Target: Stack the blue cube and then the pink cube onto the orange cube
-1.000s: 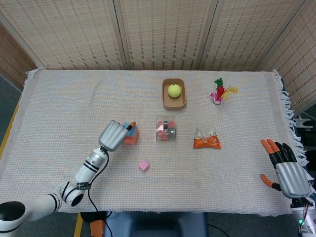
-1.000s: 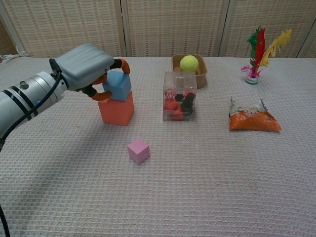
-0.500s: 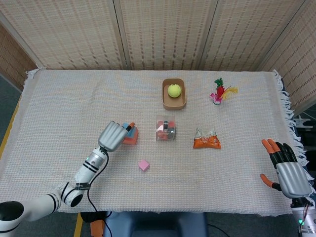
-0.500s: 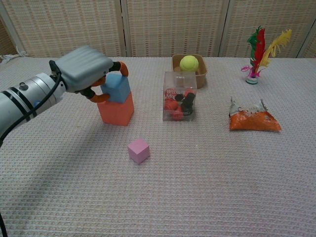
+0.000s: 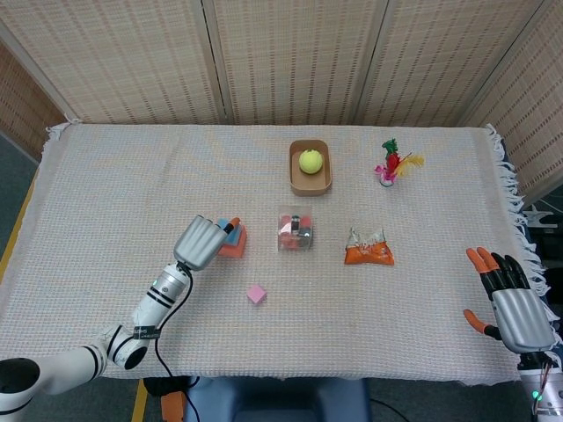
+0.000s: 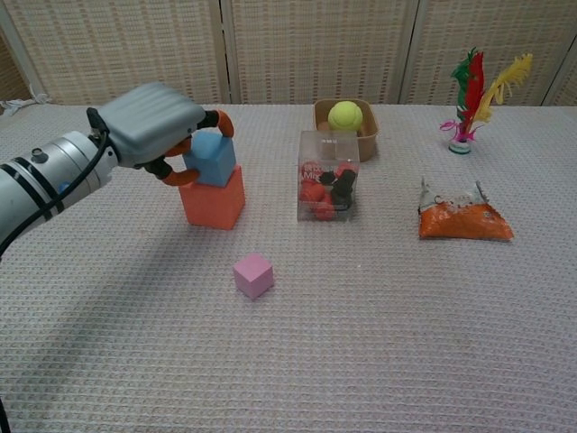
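Blue cube (image 6: 212, 159) lowered onto orange cube (image 6: 213, 198); left hand (image 6: 153, 126) shifted slightly left, still gripping.

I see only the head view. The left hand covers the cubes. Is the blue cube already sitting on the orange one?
Observer: Yes. In the chest view the blue cube rests on top of the orange cube.
Operator: Does the left hand hold it?
Observer: The left hand has fingertips on both sides of the blue cube; it has not let go.
Operator: Is the blue cube centred?
Observer: Not quite. It sits turned a little against the orange cube's edges, toward the side nearer the hand.
Operator: What is in the clear box?
Observer: The clear box holds small red and black pieces.
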Robot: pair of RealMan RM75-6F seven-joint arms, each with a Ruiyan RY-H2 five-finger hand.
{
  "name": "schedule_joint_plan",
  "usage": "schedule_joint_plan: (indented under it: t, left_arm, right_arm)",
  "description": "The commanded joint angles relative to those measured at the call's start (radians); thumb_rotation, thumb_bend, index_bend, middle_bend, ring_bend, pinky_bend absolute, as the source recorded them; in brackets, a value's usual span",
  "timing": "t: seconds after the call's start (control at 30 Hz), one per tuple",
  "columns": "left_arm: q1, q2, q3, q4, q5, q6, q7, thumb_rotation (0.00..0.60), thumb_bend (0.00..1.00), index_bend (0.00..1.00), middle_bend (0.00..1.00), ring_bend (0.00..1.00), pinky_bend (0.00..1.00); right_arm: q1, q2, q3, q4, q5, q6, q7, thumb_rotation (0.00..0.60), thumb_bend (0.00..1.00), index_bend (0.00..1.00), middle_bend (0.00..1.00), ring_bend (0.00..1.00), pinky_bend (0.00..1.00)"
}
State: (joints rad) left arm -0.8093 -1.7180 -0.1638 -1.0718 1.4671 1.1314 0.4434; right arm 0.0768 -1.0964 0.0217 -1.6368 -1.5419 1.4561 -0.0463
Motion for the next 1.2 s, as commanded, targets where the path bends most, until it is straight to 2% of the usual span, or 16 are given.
schedule_joint_plan:
  t: [0.03,0.3,0.6,0.73,0.83,0.97,1.1,1.2]
  left_arm:
    - [0.000,0.002,0.000,-0.003,-0.004,-0.002,0.005,0.600,0.33,0.26,1.00,1.00,1.00]
    - [0.000,0.007,0.001,-0.018,-0.015,-0.010,0.012,0.600,0.33,0.24,1.00,1.00,1.00]
    - [0.001,0.007,-0.001,-0.027,-0.023,-0.009,0.015,0.600,0.33,0.12,1.00,1.00,1.00]
    - [0.006,0.016,0.001,-0.046,-0.020,0.003,0.014,0.600,0.33,0.11,1.00,1.00,1.00]
    - [0.023,0.039,0.013,-0.098,-0.003,0.031,0.005,0.600,0.33,0.10,1.00,1.00,1.00]
    - [0.073,0.110,0.045,-0.250,0.010,0.069,-0.031,0.600,0.33,0.10,1.00,1.00,1.00]
    - [0.135,0.203,0.107,-0.398,0.044,0.107,-0.059,0.600,0.33,0.12,1.00,1.00,1.00]
    - [0.176,0.253,0.167,-0.453,0.085,0.126,-0.075,0.600,0.33,0.14,1.00,1.00,1.00]
  right_arm:
    - [-0.001,0.000,-0.001,0.000,-0.001,0.001,0.000,0.600,0.14,0.00,0.00,0.00,0.00]
    - [-0.002,0.001,-0.001,-0.001,-0.003,0.003,0.001,0.600,0.14,0.00,0.00,0.00,0.00]
    - [-0.004,0.002,-0.001,-0.002,-0.004,0.005,0.002,0.600,0.14,0.00,0.00,0.00,0.00]
    - [-0.004,0.003,0.000,-0.002,-0.003,0.006,0.003,0.600,0.14,0.00,0.00,0.00,0.00]
    - [-0.005,0.003,0.000,-0.002,-0.003,0.007,0.003,0.600,0.14,0.00,0.00,0.00,0.00]
    - [-0.007,0.008,-0.003,-0.004,-0.010,0.011,0.011,0.600,0.14,0.00,0.00,0.00,0.00]
    - [-0.014,0.016,-0.011,-0.007,-0.027,0.024,0.023,0.600,0.14,0.00,0.00,0.00,0.00]
    - [-0.017,0.018,-0.015,-0.011,-0.037,0.030,0.028,0.600,0.14,0.00,0.00,0.00,0.00]
